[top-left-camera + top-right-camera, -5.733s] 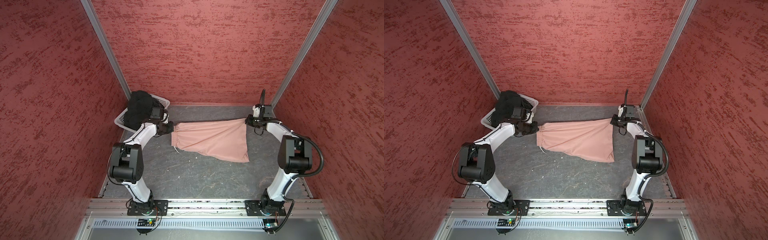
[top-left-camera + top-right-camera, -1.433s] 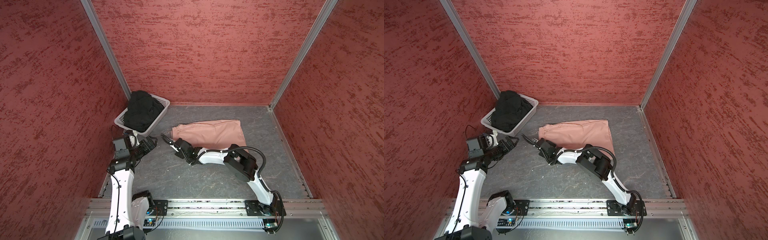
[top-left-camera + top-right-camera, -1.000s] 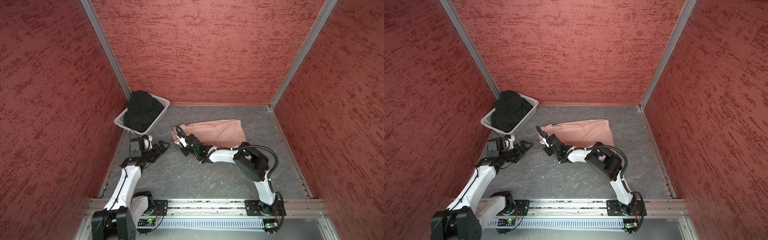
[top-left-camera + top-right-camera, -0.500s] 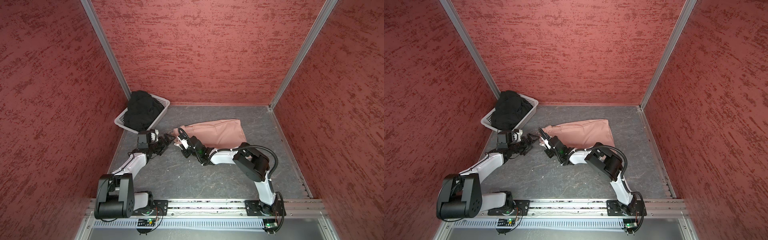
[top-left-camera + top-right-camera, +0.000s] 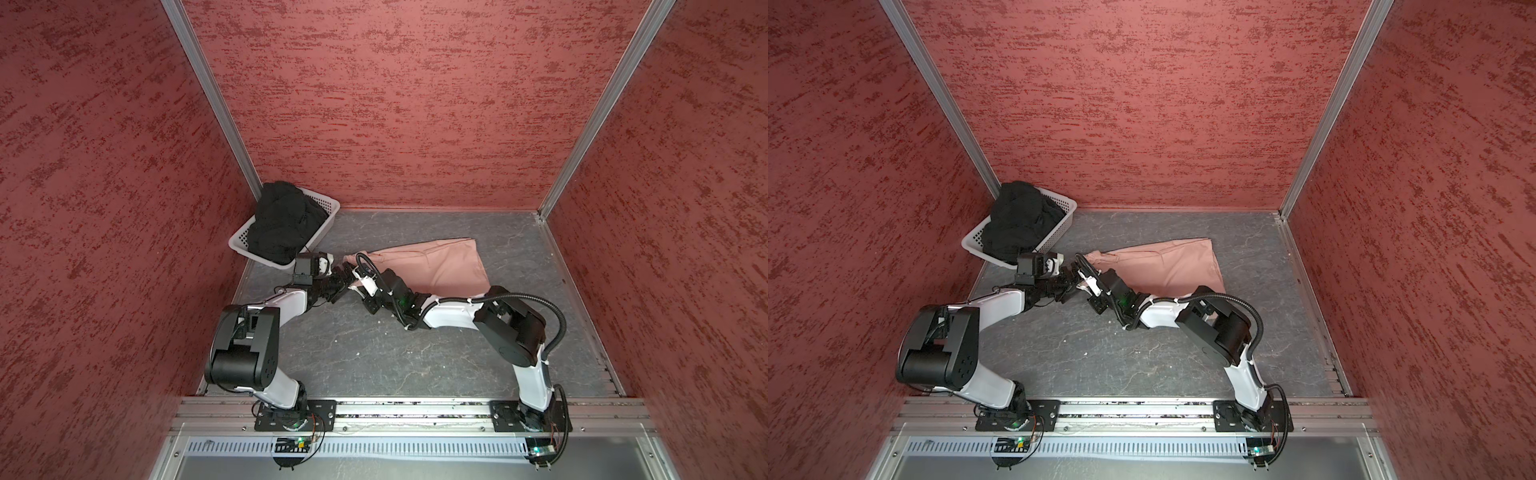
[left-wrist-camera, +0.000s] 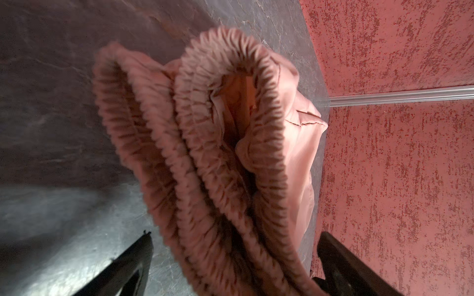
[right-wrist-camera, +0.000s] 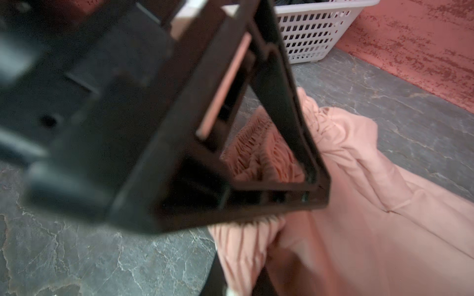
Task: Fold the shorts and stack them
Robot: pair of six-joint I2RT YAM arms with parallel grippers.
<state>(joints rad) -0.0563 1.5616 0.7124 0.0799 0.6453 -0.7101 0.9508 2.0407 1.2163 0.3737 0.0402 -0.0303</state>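
The dusty-pink shorts [image 5: 440, 266] [image 5: 1167, 266] lie folded lengthwise on the grey table, and their gathered waistband [image 6: 205, 153] is lifted at the left end. My right gripper [image 5: 356, 284] [image 5: 1087, 286] [image 7: 239, 282] is shut on that waistband. My left gripper [image 5: 344, 277] [image 5: 1073, 282] [image 6: 236, 235] is open, with a finger on either side of the waistband folds. One of its fingers [image 7: 256, 128] fills much of the right wrist view. The black shorts [image 5: 282, 226] [image 5: 1017, 222] sit bunched in the basket.
The white perforated basket [image 5: 328, 208] [image 5: 1065, 208] [image 7: 315, 33] stands in the back left corner, close behind both grippers. Red walls enclose the table on three sides. A metal rail with the arm bases runs along the front.
My left arm has swung in from the left and brought its open gripper around the raised waistband. The right gripper has swung in from the back right and shut on the waistband.
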